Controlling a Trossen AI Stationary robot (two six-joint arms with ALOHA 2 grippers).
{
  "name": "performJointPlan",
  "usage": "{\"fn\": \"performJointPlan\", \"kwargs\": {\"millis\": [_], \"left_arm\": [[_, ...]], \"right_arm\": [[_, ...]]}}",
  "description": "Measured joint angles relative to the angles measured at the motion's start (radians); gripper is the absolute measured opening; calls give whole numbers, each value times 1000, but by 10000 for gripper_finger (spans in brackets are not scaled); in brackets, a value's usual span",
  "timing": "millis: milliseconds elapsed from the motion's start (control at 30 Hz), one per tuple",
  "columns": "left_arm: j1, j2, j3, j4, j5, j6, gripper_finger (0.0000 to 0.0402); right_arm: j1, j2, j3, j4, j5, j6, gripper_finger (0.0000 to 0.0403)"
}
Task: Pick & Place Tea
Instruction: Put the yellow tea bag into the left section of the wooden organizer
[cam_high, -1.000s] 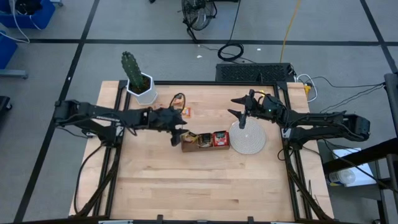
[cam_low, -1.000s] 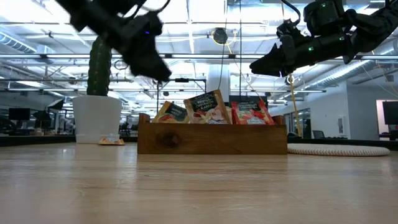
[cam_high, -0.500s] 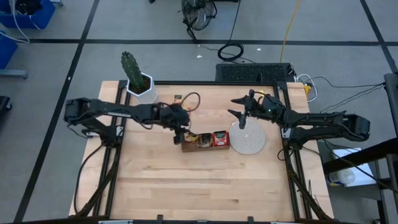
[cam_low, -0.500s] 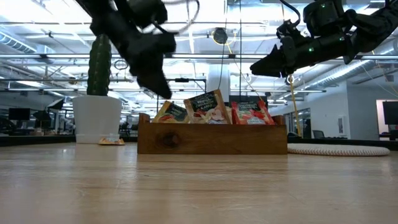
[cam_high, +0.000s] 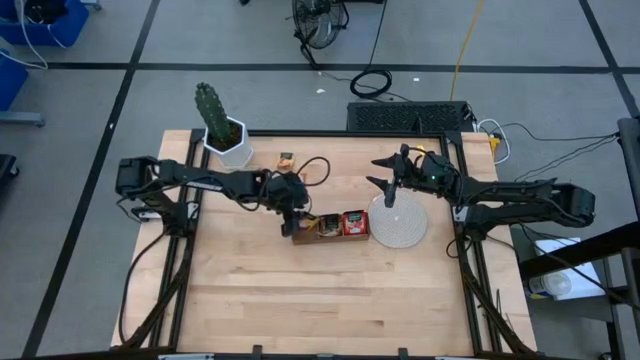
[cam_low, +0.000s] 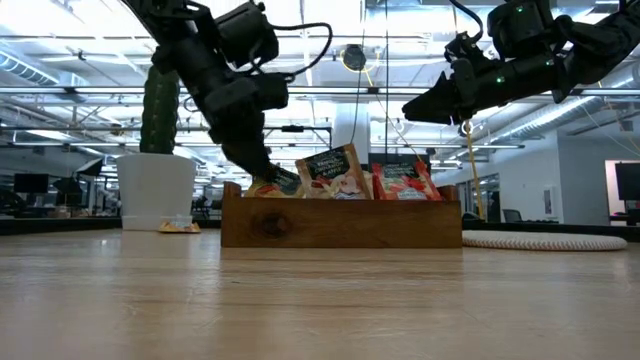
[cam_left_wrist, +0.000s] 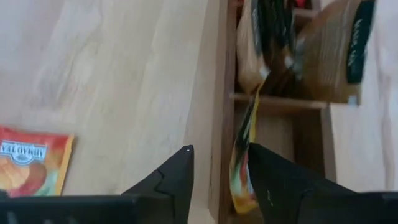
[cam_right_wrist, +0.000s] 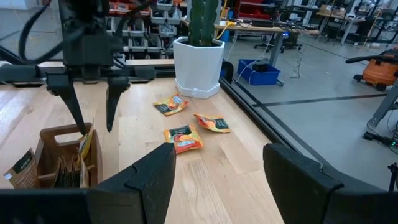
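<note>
tea sachets: one yellow-orange sachet (cam_left_wrist: 244, 155) stands on edge in the end compartment of the wooden tray (cam_high: 329, 236) nearest the left arm, leaning against the tray wall. left gripper (cam_high: 293, 217) is directly over that compartment, tips down at the tray's rim; in the left wrist view its fingers (cam_left_wrist: 176, 176) sit apart, straddling the tray wall, with the sachet just beside the inner finger. can't tell if either finger touches it, but they are closing in to grip it. in the right wrist view the same gripper (cam_right_wrist: 93, 127) shows both prongs spread, one at the sachet's top edge. middle compartment holds tan sachets (cam_low: 335, 172), upright and tilted; the far compartment holds red sachets (cam_low: 404, 182). three more orange sachets lie flat on the table (cam_high: 300, 300) near the plant pot: one (cam_right_wrist: 171, 104) nearest the pot, one (cam_right_wrist: 212, 123) beside it, one (cam_right_wrist: 183, 138) closer to the tray. one of these three (cam_left_wrist: 31, 159) shows in the left wrist view on bare wood beside the tray. white pot with cactus (cam_high: 224, 135) sits at the table's back corner on the left arm's side. round whitish disc (cam_high: 398, 224) lies just beside the tray's red end. right gripper (cam_high: 388, 186) hangs in the air above the disc's back edge, fingers spread, nothing in them.
</note>
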Motion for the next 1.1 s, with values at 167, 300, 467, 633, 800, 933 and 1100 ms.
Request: {"fn": "performJointPlan", "kwargs": {"millis": [167, 300, 467, 633, 800, 933, 1100], "left_arm": [[0, -9, 1, 13, 0, 4, 109], [-2, -11, 1, 14, 0, 4, 48], [-9, -11, 1, 14, -20, -11, 8], [-63, -11, 1, 15, -169, 5, 4], [-114, -11, 1, 35, -219, 5, 3], [-161, -15, 1, 57, -314, 2, 2], [-225, -40, 1, 61, -418, -11, 1]], "right_arm": [[0, 0, 0, 0, 0, 0, 226], [0, 0, 0, 0, 0, 1, 226], [0, 0, 0, -1, 0, 3, 226], [0, 0, 0, -4, 0, 3, 226], [0, 0, 0, -8, 0, 3, 226], [0, 0, 0, -9, 0, 3, 226], [0, 0, 0, -11, 0, 4, 226]]}}
